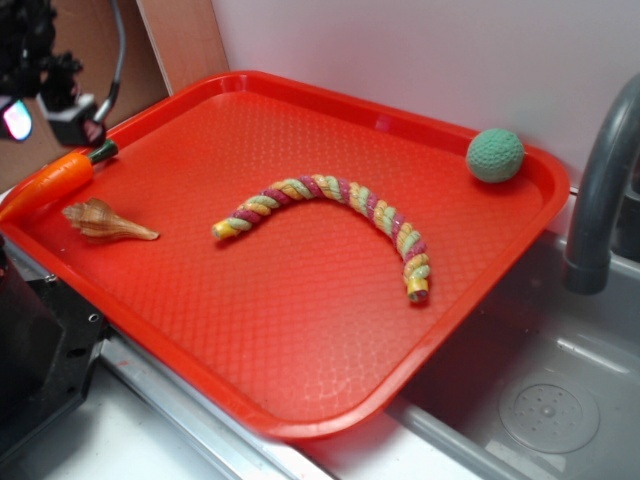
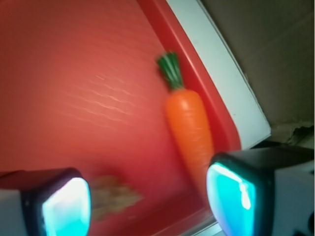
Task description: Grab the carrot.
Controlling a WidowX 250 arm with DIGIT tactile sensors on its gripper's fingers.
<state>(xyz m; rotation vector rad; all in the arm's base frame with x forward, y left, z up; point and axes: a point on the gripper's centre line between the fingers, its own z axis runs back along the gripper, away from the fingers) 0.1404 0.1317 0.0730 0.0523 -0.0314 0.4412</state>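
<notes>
One camera stands off to the side and above, looking down across the whole red tray (image 1: pixel 330 330) towards the wall behind it. The other rides on the wrist, close over the tray's edge, peering down between the fingertips (image 2: pixel 231 194). Both catch the carrot (image 1: pixel 55 177) (image 2: pixel 189 128) by the rim.

Glossy smooth orange plastic on carrot (image 2: pixel 189 125), matt dark green stem. Red plastic tray (image 1: pixel 300 340) with fine pebbled texture, smoother rim; twisted fibrous rope (image 1: pixel 330 215); knitted green ball (image 1: pixel 495 155). Ridged, spiky tan seashell (image 1: pixel 105 222); dull grey metal sink (image 1: pixel 540 390).
</notes>
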